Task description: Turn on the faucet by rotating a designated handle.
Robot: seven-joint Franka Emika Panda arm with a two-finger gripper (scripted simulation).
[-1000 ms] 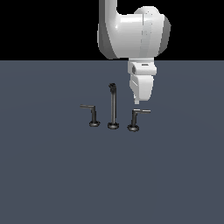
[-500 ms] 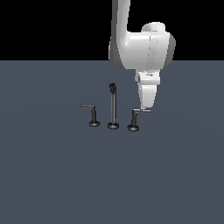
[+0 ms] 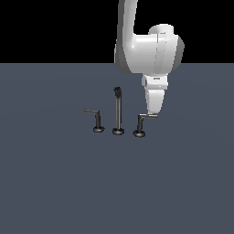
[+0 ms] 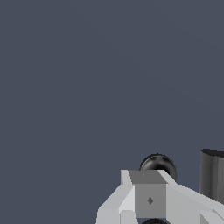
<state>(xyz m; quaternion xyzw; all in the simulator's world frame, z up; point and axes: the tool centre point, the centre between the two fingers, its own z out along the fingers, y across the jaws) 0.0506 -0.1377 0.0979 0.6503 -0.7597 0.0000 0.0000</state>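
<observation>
The faucet is a small dark three-piece set on the grey floor. Its tall thin spout stands in the middle. The handle with the pale lever tip stands on the exterior view's right. My gripper hangs straight down, touching or just behind that tip, and its fingers look closed together. In the wrist view the pale fingers form one block, with a dark round knob just past them and a dark cylinder beside them.
The twin L-handle with the duller lever stands on the exterior view's left of the spout. The flat grey floor spreads all around the set. My white arm rises above the handle.
My arm has swung to the exterior view's right and the gripper has come down to the lever tip. The lever still points to the right.
</observation>
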